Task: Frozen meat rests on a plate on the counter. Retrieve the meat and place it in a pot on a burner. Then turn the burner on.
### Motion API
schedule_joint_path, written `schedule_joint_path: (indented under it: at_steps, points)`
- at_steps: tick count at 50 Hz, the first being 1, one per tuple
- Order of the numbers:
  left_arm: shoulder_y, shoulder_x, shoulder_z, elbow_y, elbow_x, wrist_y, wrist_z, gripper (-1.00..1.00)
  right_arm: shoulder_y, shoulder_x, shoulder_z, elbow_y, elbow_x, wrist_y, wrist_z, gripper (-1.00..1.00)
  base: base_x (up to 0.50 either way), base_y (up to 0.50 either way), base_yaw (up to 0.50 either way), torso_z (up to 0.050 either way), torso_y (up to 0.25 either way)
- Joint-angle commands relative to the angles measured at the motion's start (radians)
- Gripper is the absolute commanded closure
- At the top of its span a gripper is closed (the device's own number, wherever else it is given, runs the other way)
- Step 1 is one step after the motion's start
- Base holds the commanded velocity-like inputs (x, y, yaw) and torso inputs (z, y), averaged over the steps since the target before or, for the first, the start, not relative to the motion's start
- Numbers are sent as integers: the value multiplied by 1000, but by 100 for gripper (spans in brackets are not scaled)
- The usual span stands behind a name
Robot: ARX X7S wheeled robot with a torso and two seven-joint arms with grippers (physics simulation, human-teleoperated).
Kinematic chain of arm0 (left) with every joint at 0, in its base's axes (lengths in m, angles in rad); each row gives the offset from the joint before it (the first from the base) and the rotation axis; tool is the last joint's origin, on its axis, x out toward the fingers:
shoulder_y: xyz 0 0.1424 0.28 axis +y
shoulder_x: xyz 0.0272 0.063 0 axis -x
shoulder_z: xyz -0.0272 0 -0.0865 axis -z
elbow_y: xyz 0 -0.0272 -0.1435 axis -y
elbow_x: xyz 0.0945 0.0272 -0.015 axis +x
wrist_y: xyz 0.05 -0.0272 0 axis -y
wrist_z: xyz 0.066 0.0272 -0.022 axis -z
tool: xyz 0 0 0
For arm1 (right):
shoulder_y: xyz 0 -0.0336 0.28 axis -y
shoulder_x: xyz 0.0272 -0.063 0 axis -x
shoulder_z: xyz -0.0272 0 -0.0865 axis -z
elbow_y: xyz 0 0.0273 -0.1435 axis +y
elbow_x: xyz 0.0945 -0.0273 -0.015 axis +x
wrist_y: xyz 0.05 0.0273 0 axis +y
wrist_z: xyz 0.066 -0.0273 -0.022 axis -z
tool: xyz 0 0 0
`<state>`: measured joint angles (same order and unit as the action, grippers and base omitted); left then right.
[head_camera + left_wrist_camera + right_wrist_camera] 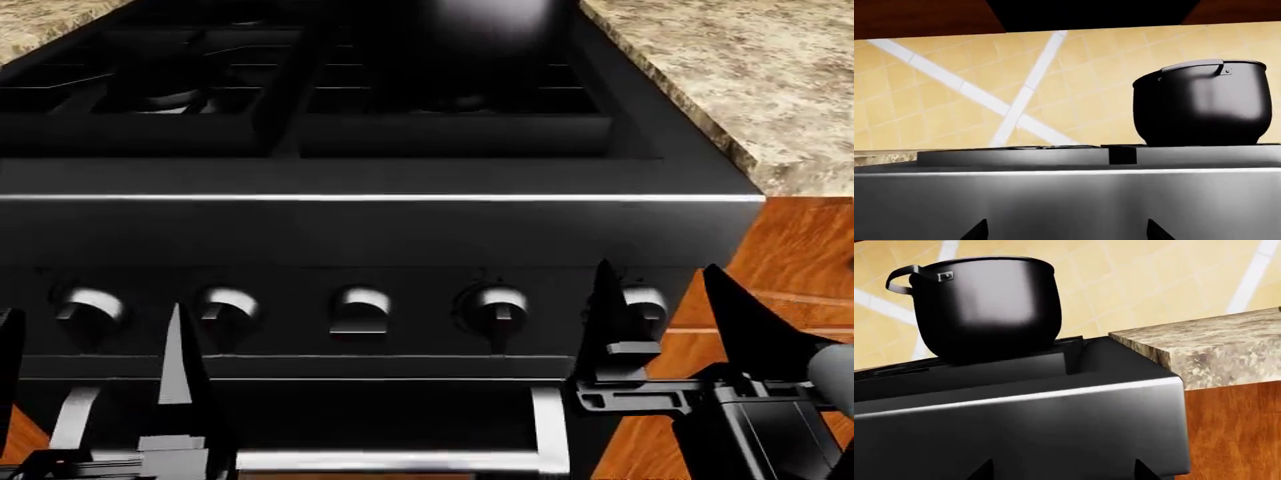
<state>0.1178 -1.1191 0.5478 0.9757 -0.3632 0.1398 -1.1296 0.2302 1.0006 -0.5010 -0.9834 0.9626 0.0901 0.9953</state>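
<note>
The pot (pixel 984 305) stands on the grate of the stove (pixel 387 230), at the upper right of the left wrist picture and the upper left of the right wrist one, beside the speckled tabletop (pixel 1214 352); its inside cannot be seen, and neither meat nor plate is in view. In the head picture both grippers hang low before the row of knobs (pixel 360 305), the left gripper (pixel 94 375) at lower left and the right gripper (pixel 667 320) at lower right, each with jaws spread apart and holding nothing.
</note>
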Motion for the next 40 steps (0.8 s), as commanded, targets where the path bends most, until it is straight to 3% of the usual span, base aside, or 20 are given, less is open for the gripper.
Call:
schedule_joint_path:
  at_steps: [1,40]
  points:
    - [-9,7,6,0,0,-9,6,-100,-15,13,-1,4,-5,-11,7,-100,0,0,0,-50,0]
    - [5,5,10,-9,11,18,3,-100,-4,45,1,-18,5,-9,41,-100,0,0,0,-50,0]
